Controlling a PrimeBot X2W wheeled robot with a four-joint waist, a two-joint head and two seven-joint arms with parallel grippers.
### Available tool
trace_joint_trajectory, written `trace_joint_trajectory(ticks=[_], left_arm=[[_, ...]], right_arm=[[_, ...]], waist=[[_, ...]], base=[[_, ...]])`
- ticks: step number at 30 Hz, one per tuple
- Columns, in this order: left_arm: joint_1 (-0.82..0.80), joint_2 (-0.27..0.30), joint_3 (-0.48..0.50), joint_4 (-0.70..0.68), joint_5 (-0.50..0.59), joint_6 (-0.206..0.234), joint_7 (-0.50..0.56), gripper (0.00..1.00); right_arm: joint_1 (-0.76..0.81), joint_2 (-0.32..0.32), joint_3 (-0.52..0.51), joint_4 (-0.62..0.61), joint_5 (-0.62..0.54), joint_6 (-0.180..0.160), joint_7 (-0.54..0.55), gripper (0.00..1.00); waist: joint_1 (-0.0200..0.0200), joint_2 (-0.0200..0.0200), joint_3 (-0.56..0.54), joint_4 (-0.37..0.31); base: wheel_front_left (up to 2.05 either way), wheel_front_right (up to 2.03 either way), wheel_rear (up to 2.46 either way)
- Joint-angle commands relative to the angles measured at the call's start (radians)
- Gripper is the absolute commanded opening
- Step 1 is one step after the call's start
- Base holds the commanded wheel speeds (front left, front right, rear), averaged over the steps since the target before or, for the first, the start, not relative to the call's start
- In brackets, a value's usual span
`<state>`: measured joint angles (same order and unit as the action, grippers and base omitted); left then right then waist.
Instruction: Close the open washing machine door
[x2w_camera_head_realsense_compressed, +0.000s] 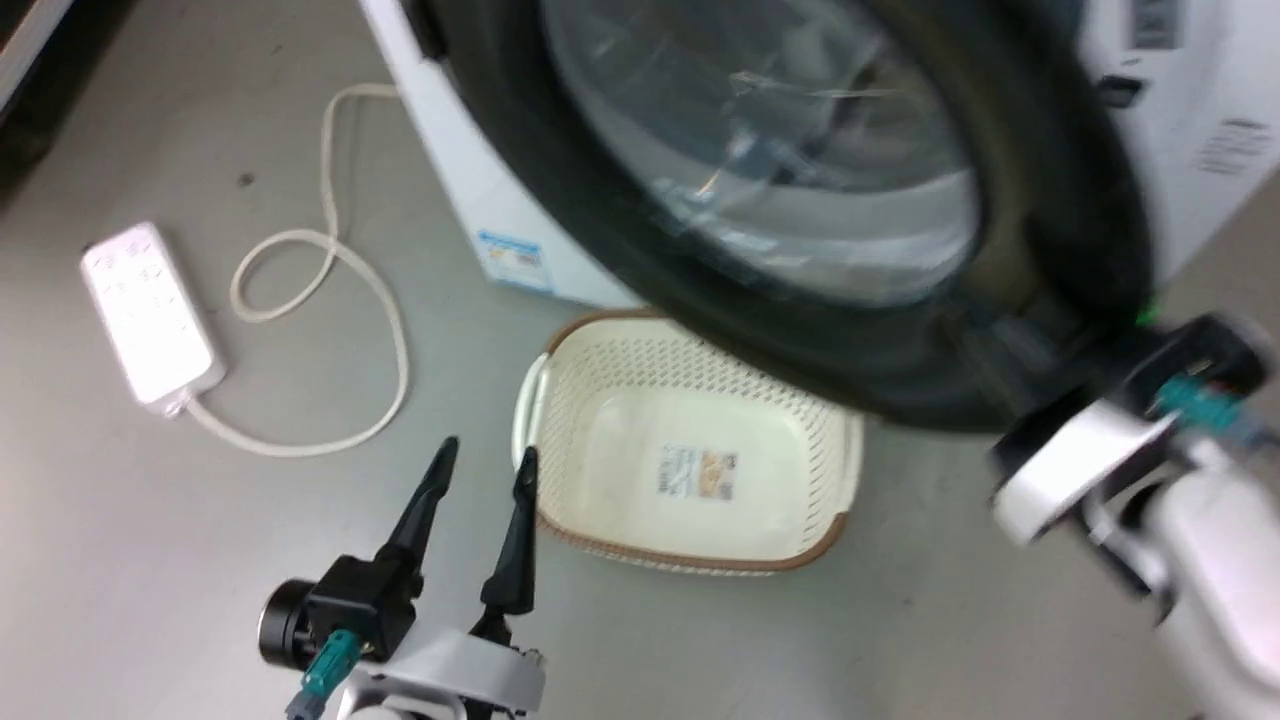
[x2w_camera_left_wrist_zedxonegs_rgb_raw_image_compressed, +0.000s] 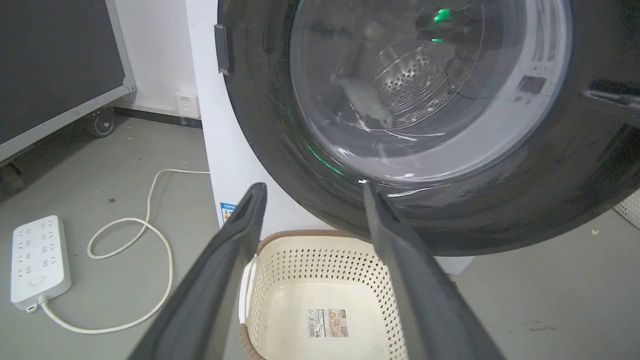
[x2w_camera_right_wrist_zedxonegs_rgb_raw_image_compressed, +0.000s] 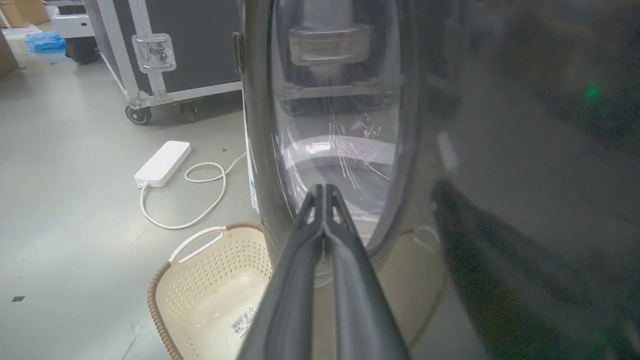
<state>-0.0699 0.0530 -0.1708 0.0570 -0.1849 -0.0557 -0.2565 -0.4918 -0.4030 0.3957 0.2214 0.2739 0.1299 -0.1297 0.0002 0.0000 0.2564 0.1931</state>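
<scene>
The washing machine door (x2w_camera_head_realsense_compressed: 560, 180), a wide black rim around a bulging glass window (x2w_camera_head_realsense_compressed: 780, 150), stands swung out from the white washing machine (x2w_camera_head_realsense_compressed: 455, 170). A blue sticker (x2w_camera_head_realsense_compressed: 515, 258) sits low on the machine's front. Through the glass the steel drum (x2w_camera_left_wrist_zedxonegs_rgb_raw_image_compressed: 415, 80) shows. My right gripper (x2w_camera_right_wrist_zedxonegs_rgb_raw_image_compressed: 325, 189) is shut with nothing in it, and its tips lie against the door's outer face at the edge of the glass (x2w_camera_right_wrist_zedxonegs_rgb_raw_image_compressed: 340, 125). The right arm's pale wrist (x2w_camera_head_realsense_compressed: 1075, 465) is at the rim's lower right. My left gripper (x2w_camera_head_realsense_compressed: 487, 458) hangs open and empty, below the door, by the basket's left edge.
A cream perforated basket (x2w_camera_head_realsense_compressed: 600, 360) sits on the grey floor, partly under the door's bottom rim. A white power strip (x2w_camera_head_realsense_compressed: 150, 310) and its looped cord (x2w_camera_head_realsense_compressed: 330, 280) lie to the left. A black wheeled flight case (x2w_camera_right_wrist_zedxonegs_rgb_raw_image_compressed: 165, 45) stands further left.
</scene>
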Motion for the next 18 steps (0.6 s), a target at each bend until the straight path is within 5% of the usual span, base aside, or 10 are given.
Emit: trace_joint_trajectory(ticks=[1, 9, 18], left_arm=[[-0.017, -0.001, -0.002, -0.003, 0.002, 0.002, -0.005, 1.0], [-0.048, -0.002, -0.037, -0.012, -0.034, 0.029, -0.005, 1.0], [-0.067, -0.003, -0.054, -0.014, -0.043, 0.048, -0.005, 1.0]], right_arm=[[-0.037, -0.012, -0.02, 0.02, 0.016, 0.001, 0.008, 0.0], [-0.16, -0.074, -0.13, 0.152, 0.052, 0.001, 0.063, 0.0], [-0.298, -0.058, -0.285, 0.327, 0.03, 0.001, 0.082, 0.0]], waist=[[-0.0002, 0.0, 0.035, 0.034], [-0.0002, 0.0, 0.079, 0.07], [-0.0002, 0.0, 0.1, 0.075]], base=[[0.0, 0.0, 0.0], [0.0, 0.0, 0.0], [0.0, 0.0, 0.0]])
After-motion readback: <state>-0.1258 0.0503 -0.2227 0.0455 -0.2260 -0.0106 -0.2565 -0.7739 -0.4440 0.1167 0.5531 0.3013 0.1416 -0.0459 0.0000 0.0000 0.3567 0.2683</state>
